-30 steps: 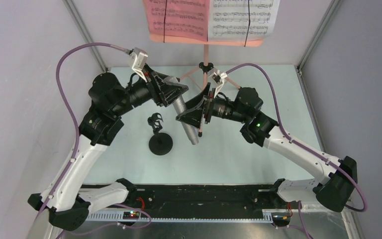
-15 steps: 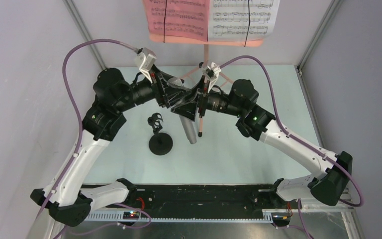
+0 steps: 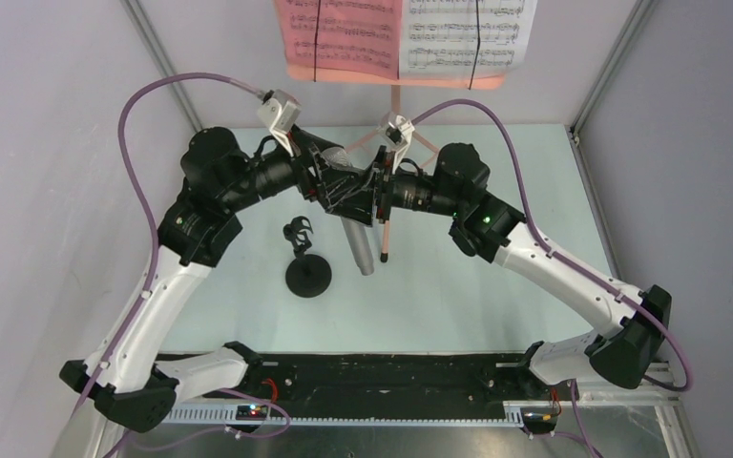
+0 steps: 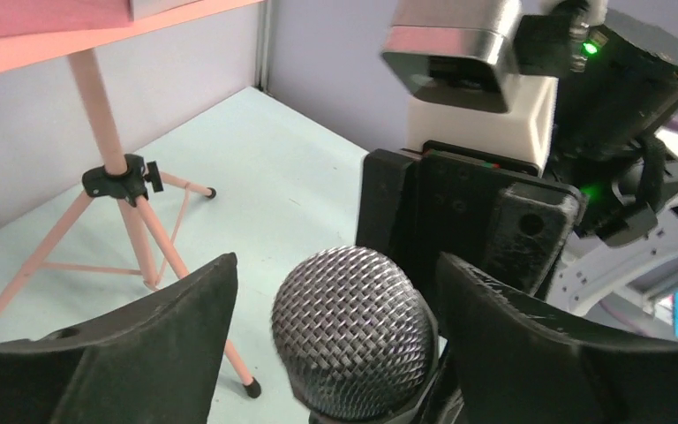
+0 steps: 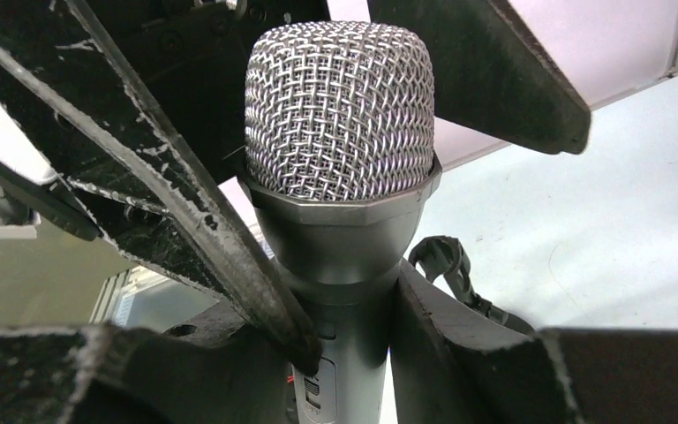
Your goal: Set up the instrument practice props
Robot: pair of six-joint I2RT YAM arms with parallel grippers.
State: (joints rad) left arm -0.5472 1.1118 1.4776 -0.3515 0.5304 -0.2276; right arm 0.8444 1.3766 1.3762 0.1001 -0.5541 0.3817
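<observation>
The microphone point(image 5: 340, 115) hangs head up, tail down, just right of the mic stand point(image 3: 307, 272). The right gripper point(image 5: 353, 322) pinches its handle below the head; the left gripper point(image 4: 335, 269) flanks the head, jaws wide with gaps either side.

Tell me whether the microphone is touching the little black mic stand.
Apart. The overhead view shows a strip of table between the lower end of the microphone and the black stand.
</observation>
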